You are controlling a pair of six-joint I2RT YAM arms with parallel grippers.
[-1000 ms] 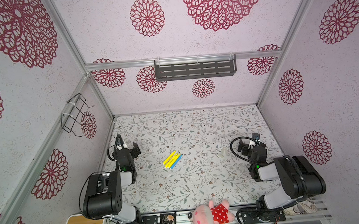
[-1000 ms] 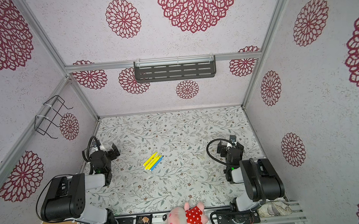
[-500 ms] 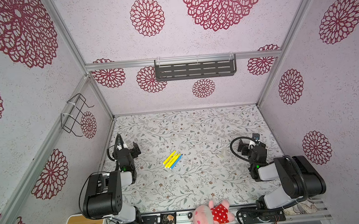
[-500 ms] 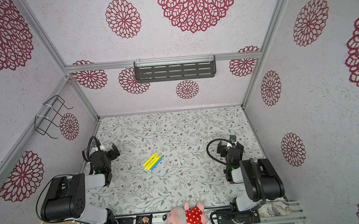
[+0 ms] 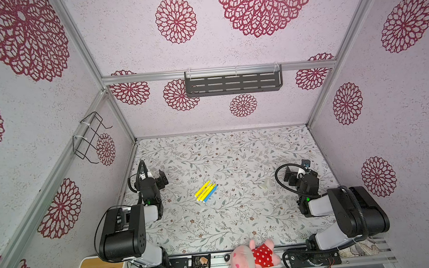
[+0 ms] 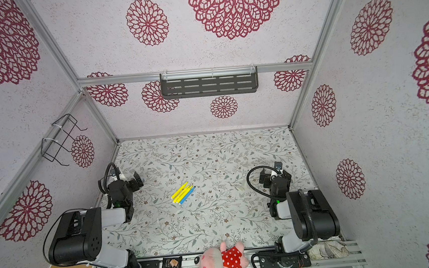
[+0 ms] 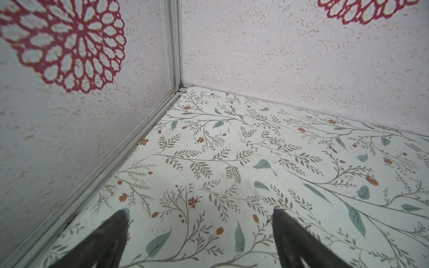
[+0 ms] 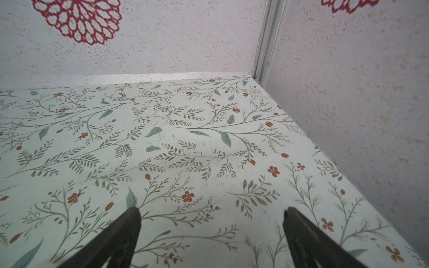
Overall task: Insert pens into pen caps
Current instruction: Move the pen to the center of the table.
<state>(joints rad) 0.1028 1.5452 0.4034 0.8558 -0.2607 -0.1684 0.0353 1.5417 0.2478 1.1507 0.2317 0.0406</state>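
Pens: 4 pens [image 5: 207, 191], 3 yellow and 1 blue, lie side by side and touching, mid-table [image 5: 235, 148], between both arms, probably so that either can reach them.
Pen caps: a whitish piece [image 5: 266, 183] lies right of the pens, toward the right arm. Fainter specks nearer than the pens are too small to tell.
Left pincer: the left pincer [image 7: 200, 213] is spread wide and empty, low over bare table by the left wall.
Right pincer: the right pincer [image 8: 211, 210] is spread wide and empty, facing the far right corner.
Why: this looks like a parked pose, ready for a first pick.
Change: nothing has moved since the earlier frame.
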